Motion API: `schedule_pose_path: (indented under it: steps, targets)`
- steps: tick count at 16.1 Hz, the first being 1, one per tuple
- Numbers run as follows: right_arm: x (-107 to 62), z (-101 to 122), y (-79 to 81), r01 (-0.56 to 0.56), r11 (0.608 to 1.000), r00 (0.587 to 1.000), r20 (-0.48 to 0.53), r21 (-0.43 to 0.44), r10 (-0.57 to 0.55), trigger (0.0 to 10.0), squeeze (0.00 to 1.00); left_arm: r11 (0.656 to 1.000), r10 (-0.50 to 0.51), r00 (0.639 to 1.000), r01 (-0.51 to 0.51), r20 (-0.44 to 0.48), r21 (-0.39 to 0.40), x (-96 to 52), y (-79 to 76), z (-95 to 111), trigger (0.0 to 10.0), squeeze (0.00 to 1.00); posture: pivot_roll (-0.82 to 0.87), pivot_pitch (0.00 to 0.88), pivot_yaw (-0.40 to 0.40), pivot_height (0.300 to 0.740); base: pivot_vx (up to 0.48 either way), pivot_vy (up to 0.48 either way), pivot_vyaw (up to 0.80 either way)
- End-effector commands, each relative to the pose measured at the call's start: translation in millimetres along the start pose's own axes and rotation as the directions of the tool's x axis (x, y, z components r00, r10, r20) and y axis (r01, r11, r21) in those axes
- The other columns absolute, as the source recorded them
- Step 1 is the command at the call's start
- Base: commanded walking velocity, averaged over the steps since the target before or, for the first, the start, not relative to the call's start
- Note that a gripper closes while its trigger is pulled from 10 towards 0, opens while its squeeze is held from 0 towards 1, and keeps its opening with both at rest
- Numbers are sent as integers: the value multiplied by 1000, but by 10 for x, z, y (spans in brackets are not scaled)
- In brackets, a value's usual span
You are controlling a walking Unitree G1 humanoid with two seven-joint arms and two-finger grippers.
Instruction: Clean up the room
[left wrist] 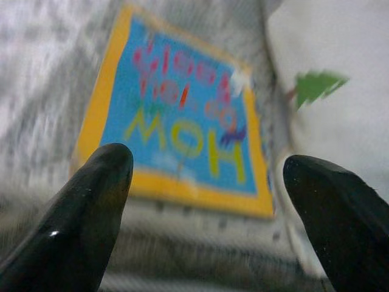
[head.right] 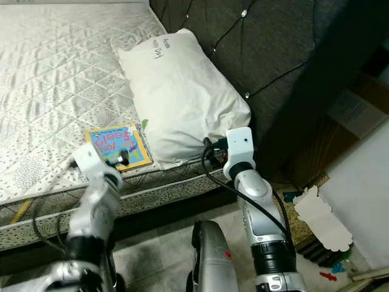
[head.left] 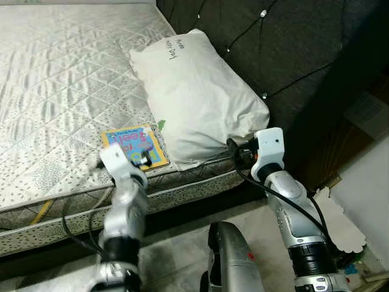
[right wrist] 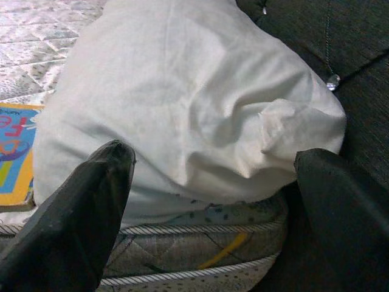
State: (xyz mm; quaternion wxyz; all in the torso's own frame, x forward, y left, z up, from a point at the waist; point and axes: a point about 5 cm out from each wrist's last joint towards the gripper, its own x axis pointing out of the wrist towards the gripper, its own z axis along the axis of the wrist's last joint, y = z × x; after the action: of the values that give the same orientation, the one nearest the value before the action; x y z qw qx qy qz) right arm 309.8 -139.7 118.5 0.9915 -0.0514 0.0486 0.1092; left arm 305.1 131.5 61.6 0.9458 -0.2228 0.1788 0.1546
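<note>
Nearest, the left hand (left wrist: 203, 201) hovers at the bed's (head.left: 55, 91) front edge with its fingers (left wrist: 79, 207) spread wide, pointing at a children's book (head.left: 135, 145) with a yellow border and blue cover that lies flat on the quilted mattress. Alongside, the right hand (right wrist: 209, 207) is also spread, aimed at the near corner of a white pillow (head.left: 194, 97). That pillow lies just beside the book, its far side against the dark tufted headboard (head.left: 285, 42) behind.
</note>
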Motion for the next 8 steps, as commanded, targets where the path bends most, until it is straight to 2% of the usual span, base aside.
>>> schedule_pose_path:
  steps: [1, 3, 4, 7, 8]
  targets:
    - [31, 34, -26, 12, 1000, 1000, 11, -12, -12, 10000, 0, 999, 36, 999, -37, -17, -16, -68, 29, -84, 10000, 0, -136, 0, -104, 563, 0, 0, 0]
    - [41, 34, -40, 13, 1000, 1000, 11, -14, -13, 10000, 0, 998, 61, 998, -61, -29, 2, -50, 104, -106, 10000, 0, -136, 0, -104, 563, 0, 0, 0]
    - [42, 34, -56, 16, 1000, 1000, 9, -18, -16, 10000, 0, 996, 86, 996, -86, -36, 16, -3, 197, -97, 10000, 0, -134, 0, -113, 563, 0, 0, 0]
    - [26, 30, -92, 19, 999, 1000, 5, -29, -19, 10000, 0, 981, 189, 971, -192, -147, -5, 103, 454, -161, 10000, 0, -149, 1, -117, 563, 0, 0, 0]
    - [20, 25, -104, 20, 999, 1000, 3, -33, -20, 10000, 0, 979, 202, 967, -206, -155, -6, 122, 489, -156, 10000, 0, -150, 1, -118, 563, 0, 0, 0]
